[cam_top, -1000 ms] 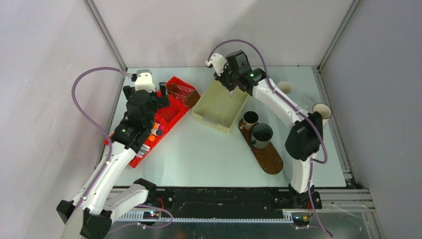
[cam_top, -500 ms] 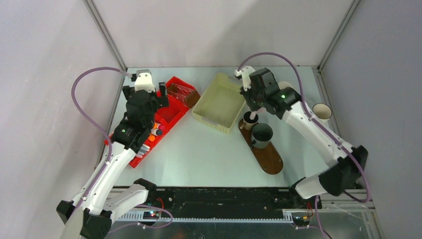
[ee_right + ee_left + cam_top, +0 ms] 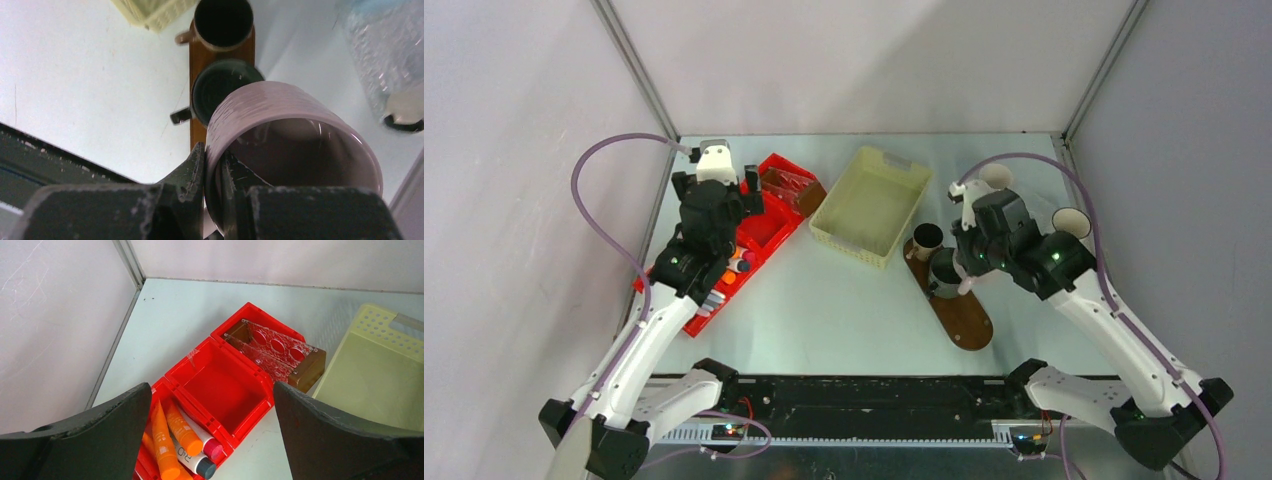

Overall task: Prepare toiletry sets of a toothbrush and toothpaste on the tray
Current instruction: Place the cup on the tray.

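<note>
the tray is lying on the bench right of centre, carrying the small brown mug and the dark green mug. the right arm is stretching over it, its tool clamping the wall of the mauve-grey mug. the left arm is hovering over the red bin, its tool gaping wide above the toothpaste tubes.
</note>
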Controlling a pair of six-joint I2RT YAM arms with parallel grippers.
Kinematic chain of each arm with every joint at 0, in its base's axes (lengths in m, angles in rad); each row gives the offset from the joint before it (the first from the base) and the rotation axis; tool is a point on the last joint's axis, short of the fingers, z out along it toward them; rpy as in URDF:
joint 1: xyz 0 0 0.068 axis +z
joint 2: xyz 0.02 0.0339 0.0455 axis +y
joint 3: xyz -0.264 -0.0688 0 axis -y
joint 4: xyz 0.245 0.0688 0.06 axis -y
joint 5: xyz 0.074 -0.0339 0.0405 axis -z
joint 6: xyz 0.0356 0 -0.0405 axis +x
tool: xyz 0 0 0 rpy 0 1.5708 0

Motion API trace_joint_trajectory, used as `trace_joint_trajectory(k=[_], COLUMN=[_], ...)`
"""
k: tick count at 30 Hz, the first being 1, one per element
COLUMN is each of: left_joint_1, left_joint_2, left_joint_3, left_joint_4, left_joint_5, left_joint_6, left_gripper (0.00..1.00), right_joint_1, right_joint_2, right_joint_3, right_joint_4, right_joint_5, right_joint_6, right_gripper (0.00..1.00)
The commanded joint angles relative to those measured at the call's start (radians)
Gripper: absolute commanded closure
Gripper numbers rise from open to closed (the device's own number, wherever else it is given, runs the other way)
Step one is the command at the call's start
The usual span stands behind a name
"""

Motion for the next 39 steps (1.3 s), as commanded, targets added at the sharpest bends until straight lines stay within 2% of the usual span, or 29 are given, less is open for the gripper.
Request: trace_joint_trajectory(k=[1,12,17,28,35,39], left_joint_1=[0.007,0.006,0.007,0.007,0.007,0.007], left_joint_2=[0.002,0.011,0.015,0.014,0.017,0.017], left_joint_3=[0.003,0.002,0.003,0.003,0.003,0.003], left_joint_4=[0.025,0.024,0.023,0.023,0.023,0.023], left_joint_5=[-0.019,-0.020,-0.019,-0.025,-0.028,-0.028], left_joint_6=[0.019,0.019,0.020,0.024,0.028,0.030], left_gripper=[0.02,0.02,0.02,0.02,0.02,0.02], right_joint_1=[0.006,0.004,0.004,0.013,0.036,0.061], right_joint_2=[-0.100,-0.282,-0.286,-0.283,-0.254,-0.234], right_joint_3=[-0.092,-0.354,-0.422,-0.572,-0.599,-0.599], right_joint_4=[0.034,0.140,0.146,0.275,0.305,0.300], right_joint_5=[-0.032,-0.041,-0.011,0.005,0.037,0.052], right_joint_6=[0.084,0.267,0.320,0.393,0.413,0.423], right_gripper=[1.00,1.00,1.00,1.00,1.00,0.95])
